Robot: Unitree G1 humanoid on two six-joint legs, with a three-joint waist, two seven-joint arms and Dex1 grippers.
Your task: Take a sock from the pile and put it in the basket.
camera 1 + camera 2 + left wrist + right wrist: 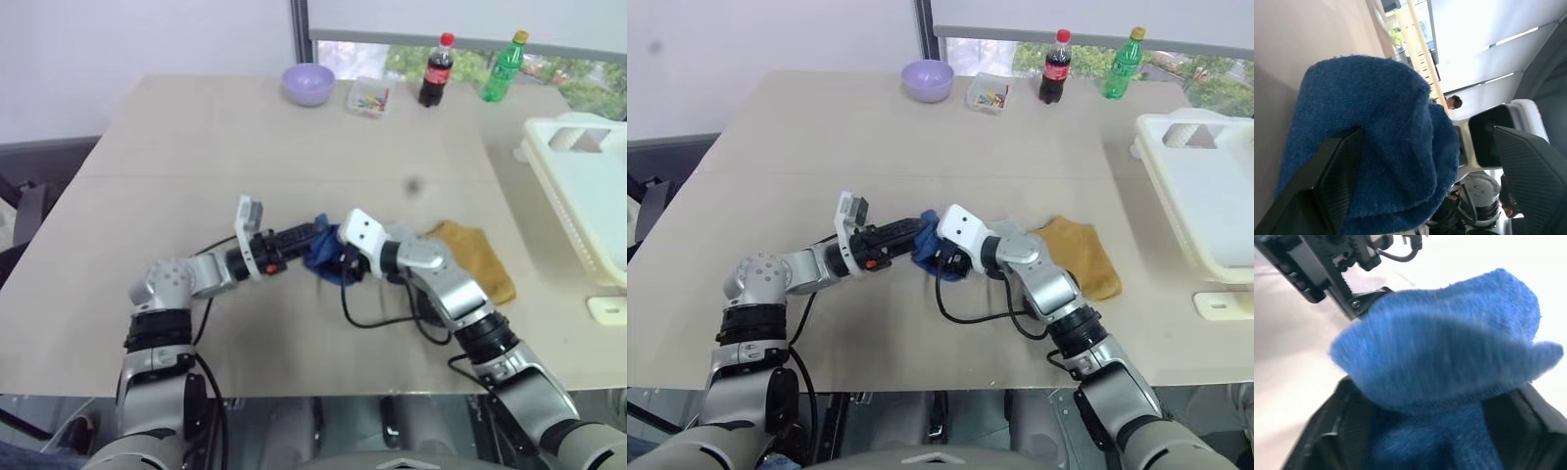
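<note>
The blue sock hung bunched above the counter, between the two grippers at mid-counter. The left gripper had its fingers spread wide with the sock draped over one, and the right gripper had its fingers wide around the sock's lower folds. A mustard sock lay flat just behind the right arm, and the cream basket stood well apart at the counter's right edge.
</note>
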